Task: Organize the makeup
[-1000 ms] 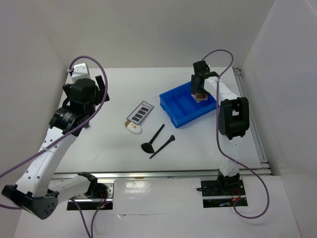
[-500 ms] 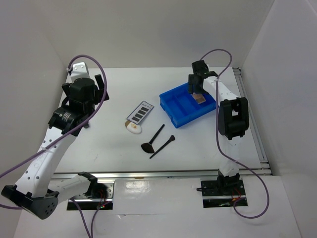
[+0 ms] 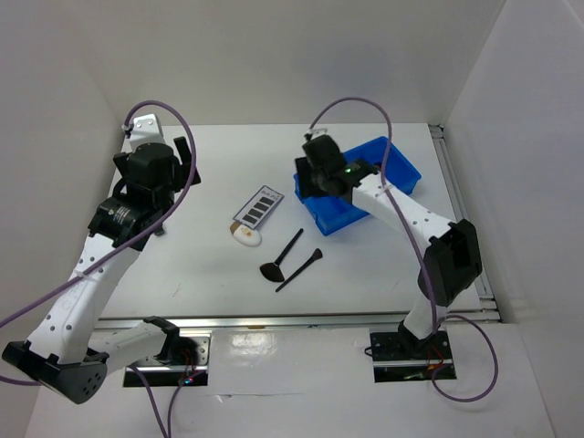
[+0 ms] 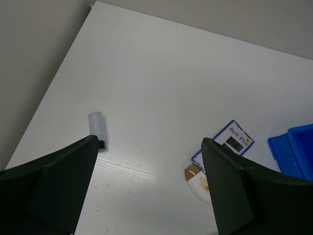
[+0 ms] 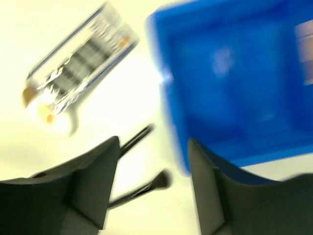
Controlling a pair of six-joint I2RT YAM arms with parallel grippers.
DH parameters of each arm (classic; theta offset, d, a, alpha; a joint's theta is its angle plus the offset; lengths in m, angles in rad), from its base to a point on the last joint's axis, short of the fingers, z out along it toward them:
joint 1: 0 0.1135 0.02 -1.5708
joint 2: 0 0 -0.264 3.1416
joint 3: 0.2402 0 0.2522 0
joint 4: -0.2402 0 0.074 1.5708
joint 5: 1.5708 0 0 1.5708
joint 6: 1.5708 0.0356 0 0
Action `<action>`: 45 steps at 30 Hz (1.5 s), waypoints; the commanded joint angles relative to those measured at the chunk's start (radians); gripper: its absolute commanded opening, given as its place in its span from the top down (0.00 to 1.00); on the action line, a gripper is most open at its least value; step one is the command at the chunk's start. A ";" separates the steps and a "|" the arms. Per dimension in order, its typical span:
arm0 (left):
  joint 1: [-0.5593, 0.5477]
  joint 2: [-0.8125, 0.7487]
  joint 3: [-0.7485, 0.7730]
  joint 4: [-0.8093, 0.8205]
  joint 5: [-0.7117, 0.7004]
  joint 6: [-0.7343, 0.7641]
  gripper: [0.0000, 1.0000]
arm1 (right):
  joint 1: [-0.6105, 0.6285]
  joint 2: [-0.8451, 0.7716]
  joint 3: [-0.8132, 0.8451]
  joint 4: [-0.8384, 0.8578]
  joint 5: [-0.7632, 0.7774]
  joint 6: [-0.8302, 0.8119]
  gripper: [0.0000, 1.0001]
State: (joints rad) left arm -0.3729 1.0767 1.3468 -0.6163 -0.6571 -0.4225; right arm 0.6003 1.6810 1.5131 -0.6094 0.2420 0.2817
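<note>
Top external view: your right gripper [image 3: 310, 182] hangs over the left corner of the blue tray [image 3: 401, 172]. Its arm lies across the tray and hides what is inside.

Right wrist view, badly blurred: jaws partly apart, nothing between them. A tan smear inside the tray at the right edge may be the compact [image 5: 304, 34]; you cannot confirm it.

Loose on the tabletop [image 3: 201, 274], left of the tray:
- eyeshadow palette [image 3: 257, 207], with the sponge [image 3: 246, 235] touching its near end
- two brushes [image 3: 297, 271], side by side, just nearer

Judgement: the gripper sits between tray and loose items because that group is the next pick, all within its reach.

Your left gripper [image 3: 185, 157] is held high at far left with jaws wide and empty. It looks parked clear of the working lane.
</note>
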 commanded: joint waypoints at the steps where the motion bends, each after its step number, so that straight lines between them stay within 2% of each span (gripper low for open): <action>1: -0.004 -0.021 0.028 0.029 -0.025 -0.004 0.00 | 0.117 0.003 -0.082 -0.026 -0.038 0.124 0.32; 2: -0.004 -0.021 0.028 0.018 -0.026 -0.004 0.00 | 0.142 0.012 -0.102 -0.026 0.008 0.163 0.31; 5: -0.004 -0.012 0.058 0.000 -0.004 -0.016 0.00 | 0.220 -0.007 -0.198 0.034 0.008 0.244 0.31; 7: -0.004 -0.037 0.058 0.000 0.005 -0.016 0.00 | 0.230 -0.023 -0.234 0.065 -0.064 0.298 0.31; 11: -0.004 -0.061 0.026 0.021 0.014 -0.007 0.00 | 0.239 0.020 -0.264 0.106 -0.084 0.372 0.31; 18: -0.004 -0.060 0.026 0.007 0.024 -0.016 0.00 | 0.257 0.158 -0.231 0.157 -0.086 0.429 0.27; 25: -0.004 -0.060 0.008 0.016 0.014 -0.007 0.00 | 0.286 0.285 -0.156 0.117 -0.035 0.429 0.27; 29: -0.004 -0.050 0.008 0.016 0.014 -0.007 0.00 | 0.296 0.312 -0.143 0.126 -0.044 0.438 0.38; 30: -0.004 -0.050 0.008 0.016 0.014 -0.007 0.00 | 0.296 0.325 -0.130 0.126 -0.044 0.438 0.46; 34: -0.004 -0.050 -0.001 0.016 0.014 -0.007 0.00 | 0.305 0.347 -0.102 0.105 -0.007 0.438 0.61; 38: -0.004 -0.032 -0.001 0.026 0.014 0.002 0.00 | 0.305 0.347 -0.068 0.105 0.002 0.427 0.84; 42: -0.004 -0.023 0.022 0.026 0.014 0.002 0.00 | 0.305 0.295 -0.021 0.096 0.002 0.404 0.95; 45: -0.004 -0.014 0.031 0.035 0.033 0.002 0.00 | 0.305 0.237 0.030 0.096 0.023 0.341 0.97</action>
State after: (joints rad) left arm -0.3733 1.0584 1.3502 -0.6205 -0.6331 -0.4236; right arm 0.8944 2.0117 1.4631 -0.5156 0.2173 0.6720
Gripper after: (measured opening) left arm 1.001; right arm 0.200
